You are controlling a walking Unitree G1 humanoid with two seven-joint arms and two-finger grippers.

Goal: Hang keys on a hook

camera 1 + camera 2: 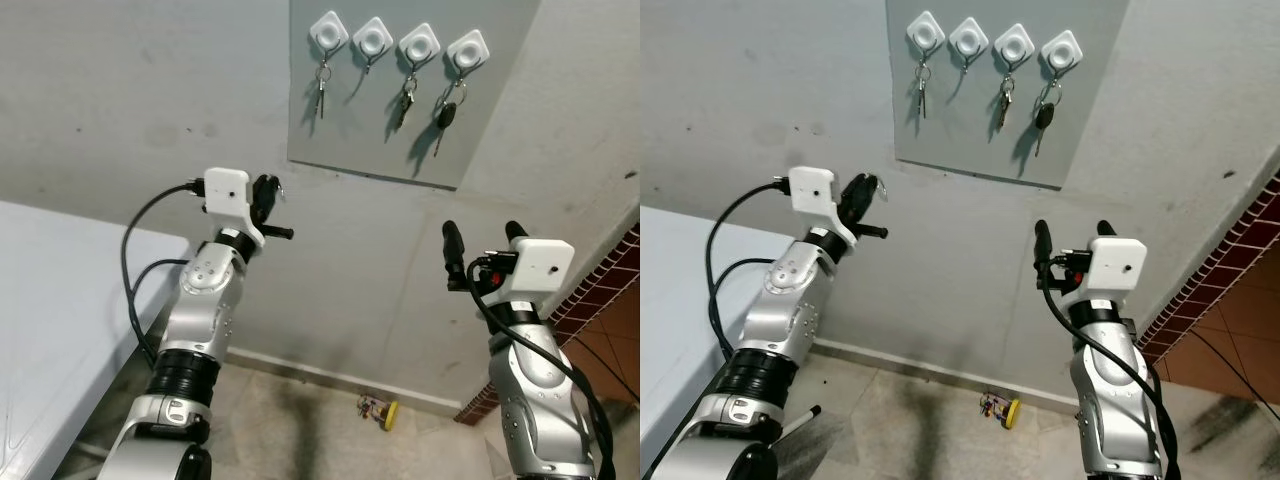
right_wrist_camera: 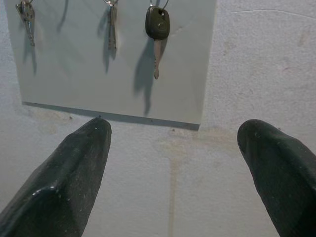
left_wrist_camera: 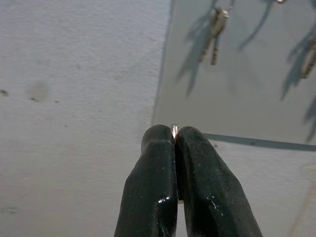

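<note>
Four white diamond hooks sit in a row on a grey panel [image 1: 400, 140] on the wall. Keys hang from the first hook [image 1: 328, 32], the third hook [image 1: 419, 44] and the fourth hook [image 1: 467, 48], the last a black car key [image 1: 446, 115]. Nothing hangs from the second hook [image 1: 372, 38]. My left gripper [image 1: 270, 190] is raised below and left of the panel, shut on a thin metal key ring [image 3: 174, 131] that glints between its tips. My right gripper [image 1: 482, 238] is open and holds nothing, pointing level at the wall under the panel's right end.
A white tabletop [image 1: 60, 300] lies at my left. A brick wall [image 1: 600, 290] borders the right. On the floor by the skirting lies a small yellow object [image 1: 380, 410].
</note>
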